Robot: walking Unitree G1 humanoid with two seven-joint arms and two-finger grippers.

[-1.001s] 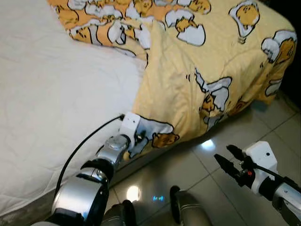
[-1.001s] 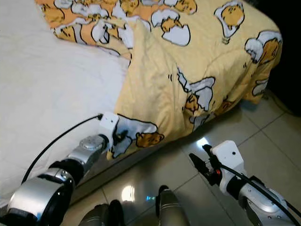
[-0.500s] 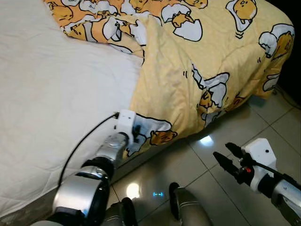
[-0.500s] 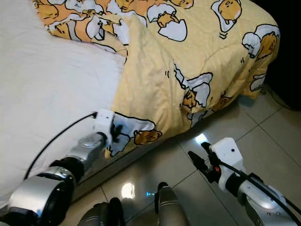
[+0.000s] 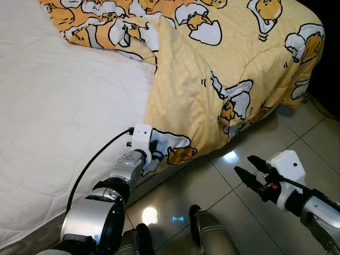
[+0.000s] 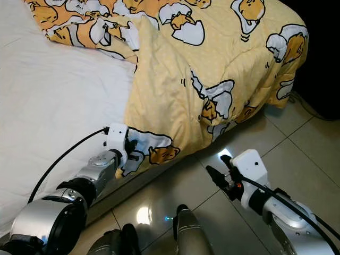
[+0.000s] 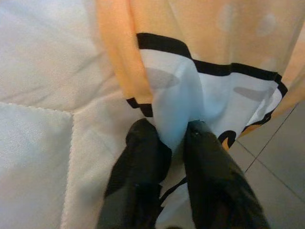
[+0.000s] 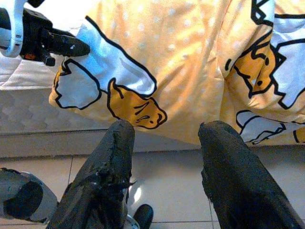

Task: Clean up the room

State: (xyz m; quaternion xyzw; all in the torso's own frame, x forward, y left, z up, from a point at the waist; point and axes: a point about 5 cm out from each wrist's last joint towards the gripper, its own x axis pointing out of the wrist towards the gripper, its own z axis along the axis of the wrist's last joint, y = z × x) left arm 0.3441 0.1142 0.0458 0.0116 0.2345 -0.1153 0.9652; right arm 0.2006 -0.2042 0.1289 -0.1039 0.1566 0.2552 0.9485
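While the left gripper [image 7: 171, 138] pinches the hanging corner of the yellow blanket [image 5: 212, 79] at lower centre of the bed [image 5: 58, 122], the right gripper [image 5: 245, 169] waits with fingers spread and empty over the floor [image 5: 212, 186], so pulling should be slow to keep the fold clamped.

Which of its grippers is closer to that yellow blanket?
Left. The left gripper pinches the yellow blanket at its corner; the right gripper hovers open above the floor beside it.
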